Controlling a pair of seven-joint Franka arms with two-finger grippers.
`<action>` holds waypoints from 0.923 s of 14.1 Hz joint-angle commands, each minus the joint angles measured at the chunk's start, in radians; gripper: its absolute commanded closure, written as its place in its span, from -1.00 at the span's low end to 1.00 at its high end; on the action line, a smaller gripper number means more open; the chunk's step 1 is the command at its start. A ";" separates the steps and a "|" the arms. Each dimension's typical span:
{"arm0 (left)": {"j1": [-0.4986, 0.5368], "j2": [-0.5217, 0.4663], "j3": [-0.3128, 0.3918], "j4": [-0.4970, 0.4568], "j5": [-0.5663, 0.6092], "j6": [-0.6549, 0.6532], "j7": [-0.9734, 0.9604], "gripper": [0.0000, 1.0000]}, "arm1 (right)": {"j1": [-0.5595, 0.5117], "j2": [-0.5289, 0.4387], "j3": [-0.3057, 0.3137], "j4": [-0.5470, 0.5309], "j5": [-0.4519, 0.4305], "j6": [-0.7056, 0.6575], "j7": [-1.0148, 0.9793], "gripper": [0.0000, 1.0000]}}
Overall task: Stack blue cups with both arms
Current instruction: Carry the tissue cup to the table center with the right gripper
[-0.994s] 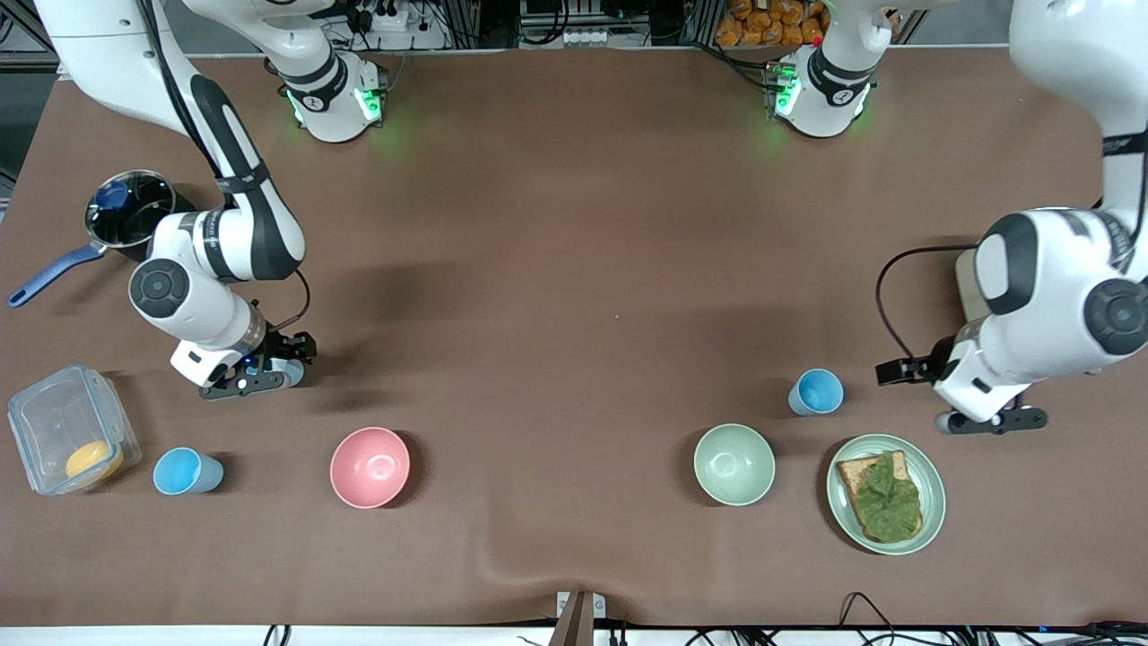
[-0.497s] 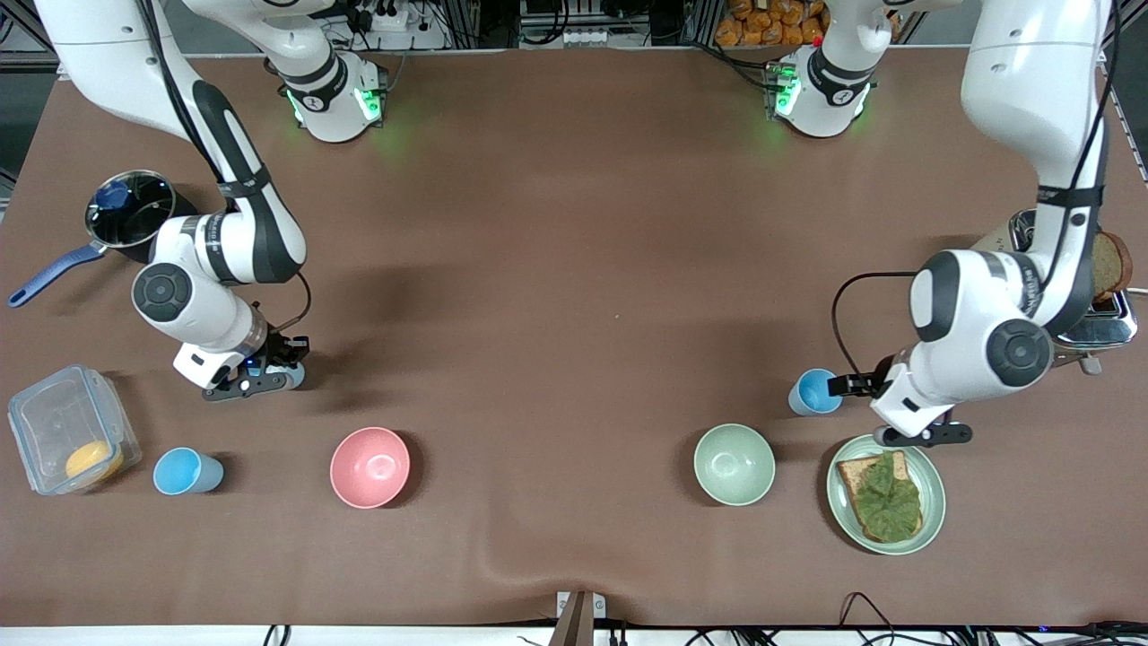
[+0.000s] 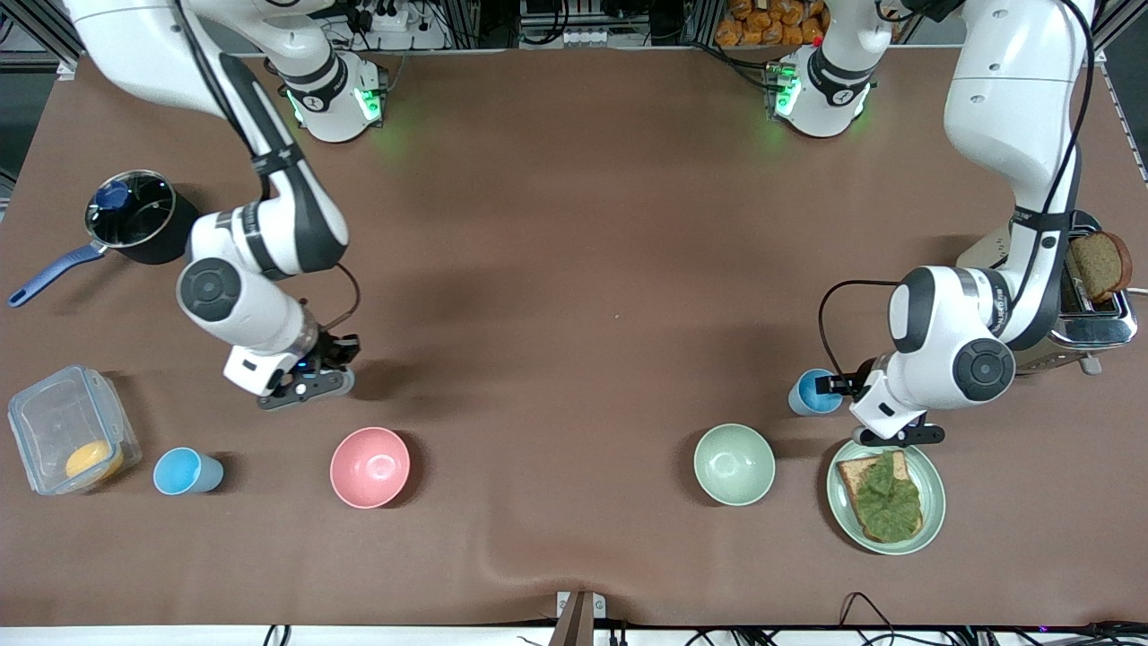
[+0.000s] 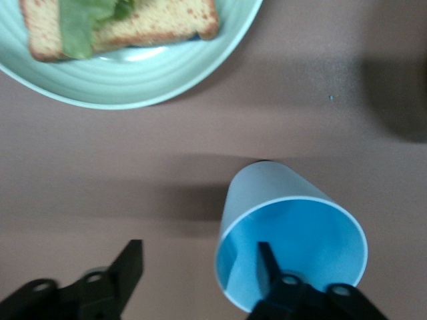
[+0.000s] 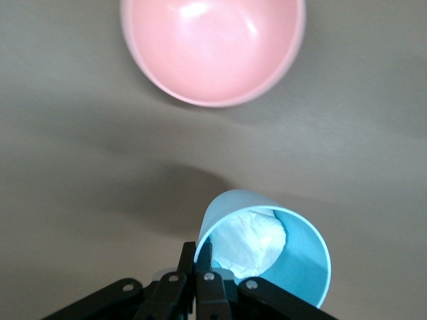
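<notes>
My right gripper [image 3: 330, 380] is shut on the rim of a blue cup [image 5: 267, 253] and holds it tilted over the table next to the pink bowl [image 3: 369, 467]; the fingers [image 5: 203, 257] pinch the cup's wall. My left gripper [image 3: 830, 388] is open at a second blue cup [image 3: 812, 392] that stands upright on the table. In the left wrist view one finger [image 4: 267, 257] is inside this cup [image 4: 293, 233] and the other is outside it. A third blue cup [image 3: 186, 471] stands beside the clear container.
A pale green bowl [image 3: 734, 464] and a green plate [image 3: 836, 516] with toast and lettuce lie close to the left gripper. A clear container [image 3: 67, 431], a dark pot [image 3: 134, 215] and a toaster [image 3: 1090, 305] stand at the table's ends.
My right arm has carried its cup toward the middle of the table. My left gripper has moved in from the table's end to the standing cup, one finger now inside it.
</notes>
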 commanded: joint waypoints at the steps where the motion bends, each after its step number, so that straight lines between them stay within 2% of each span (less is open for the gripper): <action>1: -0.015 0.023 0.003 0.009 -0.026 0.008 -0.049 1.00 | 0.018 -0.009 0.052 0.021 -0.010 -0.021 0.130 1.00; 4: -0.011 0.014 0.003 0.015 -0.027 0.008 -0.049 1.00 | 0.062 -0.006 0.075 0.030 -0.009 -0.021 0.254 1.00; 6: 0.003 -0.025 0.003 0.011 -0.029 0.004 -0.047 1.00 | 0.112 -0.006 0.127 0.030 -0.032 -0.014 0.459 1.00; 8: 0.009 -0.078 0.004 0.007 -0.029 -0.022 -0.046 1.00 | 0.184 -0.003 0.163 0.043 -0.108 -0.012 0.678 1.00; 10: 0.020 -0.129 0.006 0.007 -0.029 -0.068 -0.046 1.00 | 0.264 0.015 0.169 0.046 -0.180 -0.006 0.869 1.00; 13: 0.037 -0.189 0.004 0.009 -0.029 -0.101 -0.053 1.00 | 0.366 0.082 0.169 0.113 -0.191 0.006 1.012 1.00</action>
